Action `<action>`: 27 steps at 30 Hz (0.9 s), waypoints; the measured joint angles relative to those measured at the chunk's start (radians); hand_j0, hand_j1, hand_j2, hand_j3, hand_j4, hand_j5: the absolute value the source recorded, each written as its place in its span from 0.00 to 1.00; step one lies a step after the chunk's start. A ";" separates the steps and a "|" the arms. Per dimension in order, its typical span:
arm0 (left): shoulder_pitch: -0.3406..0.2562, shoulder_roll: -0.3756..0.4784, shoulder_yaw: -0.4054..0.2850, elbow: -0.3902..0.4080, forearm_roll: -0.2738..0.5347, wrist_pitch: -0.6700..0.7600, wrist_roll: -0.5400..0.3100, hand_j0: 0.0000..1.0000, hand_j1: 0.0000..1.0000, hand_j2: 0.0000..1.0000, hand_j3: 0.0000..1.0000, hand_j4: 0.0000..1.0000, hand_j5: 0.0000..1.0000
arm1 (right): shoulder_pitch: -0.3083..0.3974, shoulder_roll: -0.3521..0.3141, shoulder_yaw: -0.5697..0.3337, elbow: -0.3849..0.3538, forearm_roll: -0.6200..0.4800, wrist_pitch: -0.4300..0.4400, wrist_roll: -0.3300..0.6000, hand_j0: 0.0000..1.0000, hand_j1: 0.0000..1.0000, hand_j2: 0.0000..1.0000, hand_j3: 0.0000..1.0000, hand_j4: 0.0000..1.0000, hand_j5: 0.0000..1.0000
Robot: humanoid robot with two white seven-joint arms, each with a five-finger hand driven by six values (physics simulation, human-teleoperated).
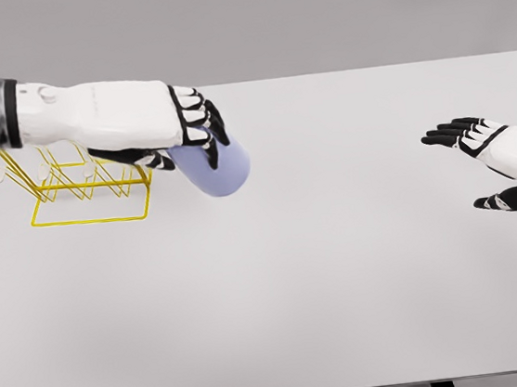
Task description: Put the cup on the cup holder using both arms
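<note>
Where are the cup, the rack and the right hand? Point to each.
cup (224,174), head view, on its rounded lower side.
rack (93,221), head view, on its front bottom wire.
right hand (484,163), head view, on the open palm.

surface: white table (344,286) | on it: yellow wire cup holder (81,190), far left

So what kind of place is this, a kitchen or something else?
Probably a simulated test bench, not a kitchen: a plain white table, a grey blank backdrop, and only a yellow wire cup holder and a lavender cup.
</note>
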 measured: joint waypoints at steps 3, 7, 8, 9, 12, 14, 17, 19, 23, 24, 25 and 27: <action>0.001 0.033 0.021 0.000 0.027 0.000 0.000 0.47 0.47 0.47 0.47 0.47 0.47 | 0.000 0.000 0.000 0.000 0.000 0.000 0.000 1.00 1.00 1.00 1.00 1.00 1.00; 0.003 0.073 0.047 0.000 0.054 0.000 0.000 0.47 0.47 0.47 0.47 0.47 0.47 | 0.000 0.000 0.000 0.000 0.000 0.000 0.000 1.00 1.00 1.00 1.00 1.00 1.00; 0.003 0.085 0.052 0.000 0.063 0.000 0.000 0.47 0.47 0.47 0.47 0.47 0.47 | 0.000 0.000 0.000 0.000 0.000 0.000 0.000 1.00 1.00 1.00 1.00 1.00 1.00; 0.003 0.097 0.055 0.000 0.073 0.000 0.000 0.47 0.47 0.47 0.47 0.47 0.47 | 0.000 0.000 0.000 0.000 0.000 0.000 0.000 1.00 1.00 1.00 1.00 1.00 1.00; 0.006 0.132 0.070 0.000 0.098 0.000 0.000 0.47 0.47 0.47 0.47 0.47 0.47 | 0.000 0.000 0.000 0.000 0.000 0.000 0.000 1.00 1.00 1.00 1.00 1.00 1.00; 0.011 0.160 0.076 0.000 0.115 0.000 0.000 0.47 0.47 0.47 0.47 0.47 0.47 | 0.000 0.001 0.000 0.000 0.000 0.000 0.000 1.00 1.00 1.00 1.00 1.00 1.00; 0.011 0.190 0.079 0.001 0.128 0.000 0.000 0.47 0.47 0.47 0.47 0.47 0.47 | 0.000 0.002 0.000 0.000 0.000 0.000 0.000 1.00 1.00 1.00 1.00 1.00 1.00; 0.012 0.208 0.080 0.001 0.139 0.000 0.000 0.47 0.47 0.47 0.47 0.47 0.47 | 0.000 0.002 0.000 0.000 0.000 0.000 0.000 1.00 1.00 1.00 1.00 1.00 1.00; 0.015 0.244 0.078 0.003 0.148 0.000 0.000 0.47 0.47 0.47 0.47 0.47 0.47 | 0.000 0.003 0.000 0.000 0.000 0.000 0.000 1.00 1.00 1.00 1.00 1.00 1.00; 0.015 0.251 0.077 0.005 0.149 0.000 0.000 0.47 0.47 0.47 0.47 0.47 0.47 | 0.000 0.003 0.001 0.000 0.000 0.000 0.000 1.00 1.00 1.00 1.00 1.00 1.00; 0.017 0.257 0.077 0.007 0.149 0.000 0.000 0.47 0.47 0.47 0.47 0.47 0.47 | 0.000 0.004 0.001 0.000 0.000 0.000 0.000 1.00 1.00 1.00 1.00 1.00 1.00; 0.018 0.266 0.075 0.010 0.150 0.000 0.000 0.47 0.47 0.47 0.47 0.47 0.47 | 0.000 0.004 0.001 0.000 0.000 0.000 0.000 1.00 1.00 1.00 1.00 1.00 1.00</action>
